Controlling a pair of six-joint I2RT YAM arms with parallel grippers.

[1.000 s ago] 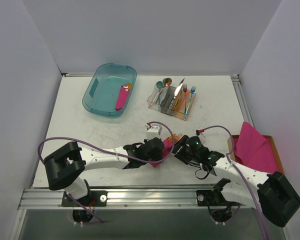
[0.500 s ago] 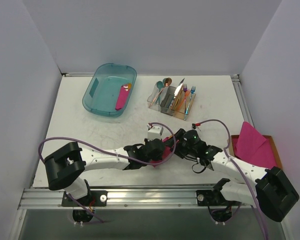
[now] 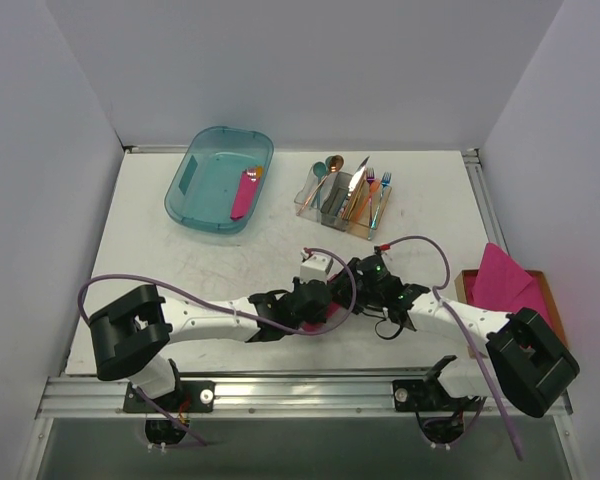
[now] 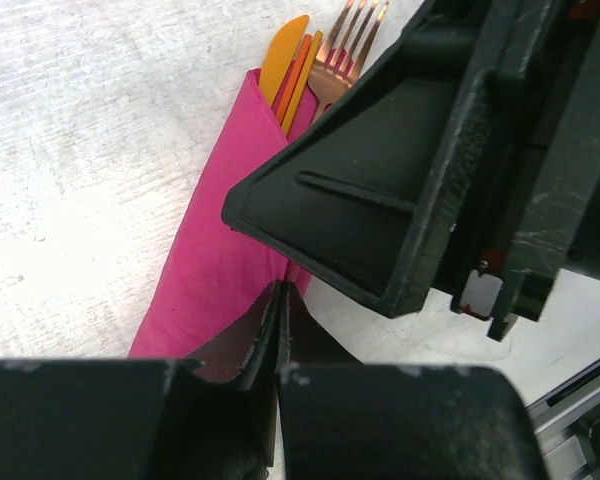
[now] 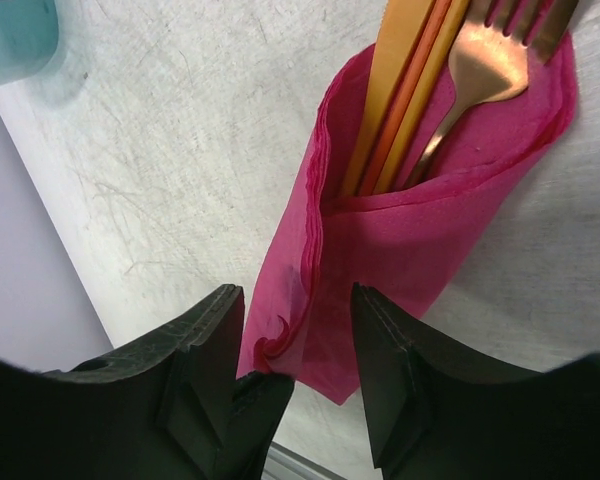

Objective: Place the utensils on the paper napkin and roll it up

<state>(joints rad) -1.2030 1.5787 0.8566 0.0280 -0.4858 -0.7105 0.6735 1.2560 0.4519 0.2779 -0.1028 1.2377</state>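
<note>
Left wrist view: the left tool [image 4: 279, 298] is fully closed. Its fingertips meet at the edge of the napkin [image 4: 215, 250]. I cannot tell whether any paper is caught between them. The napkin lies on the worktop [image 4: 90, 130] as a narrow roll around the utensils [image 4: 298, 55], whose copper-orange ends stick out of its far end.

Right wrist view: the right tool [image 5: 295, 298] stands roughly half open, with one finger on each side of the roll's closed end. The paper sits in the gap between the fingers, and I see nothing clamped in this tool. At the open end, a fork [image 5: 485, 65] lies beside one flat orange blade and two thin orange handles inside the fold.

Top external view: both tools meet over the roll, mid-worktop and near the front edge, and their bodies hide most of it. At the back left a teal bin [image 3: 205, 190] holds another pink roll [image 3: 244, 195]. A clear caddy [image 3: 342, 205] of mixed cutlery stands just right of the bin. A stack of pink sheets [image 3: 505, 290] sits at the right edge, well apart from the tools.
</note>
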